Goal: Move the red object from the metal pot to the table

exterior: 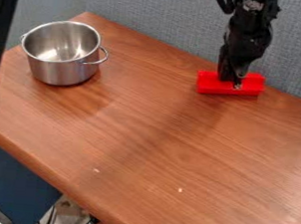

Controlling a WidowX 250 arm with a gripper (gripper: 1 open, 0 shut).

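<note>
Pincer (230, 76) pinched narrow on the bright red rectangular block (232, 85), which we see resting on the reddish-brown wooden surface (152, 124) (delivery looks done), well apart from the empty shiny steel pot (60, 53).

Soft, even light, faint sheen on the table (178, 137) (low, slightly blurry resolution)
</note>
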